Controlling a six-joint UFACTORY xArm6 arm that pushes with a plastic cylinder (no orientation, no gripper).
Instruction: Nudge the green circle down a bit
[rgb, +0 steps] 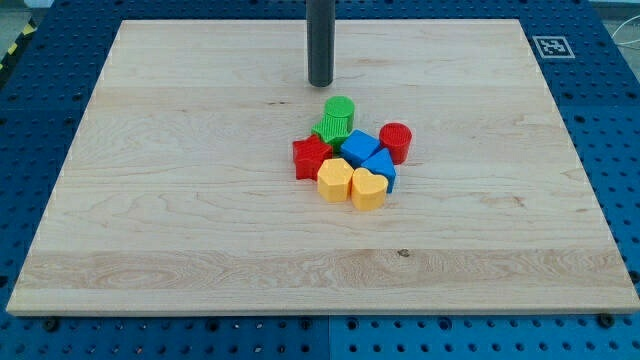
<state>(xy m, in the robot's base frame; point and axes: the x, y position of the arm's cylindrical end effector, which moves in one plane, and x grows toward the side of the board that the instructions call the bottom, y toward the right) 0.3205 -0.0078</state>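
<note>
My tip (320, 84) stands just beyond the green circle (339, 110), apart from it, gripping nothing. The circle sits at the far edge of the cluster on the desk (150, 200), against the green star (329, 131). The nudge seems not yet begun.

pale wooden surface (180, 200) carries tight cluster right of centre: green circle (339, 113), green star (327, 133), red star (311, 157), red cylinder (396, 141), two blue blocks (361, 147), two yellow blocks (335, 180).
</note>
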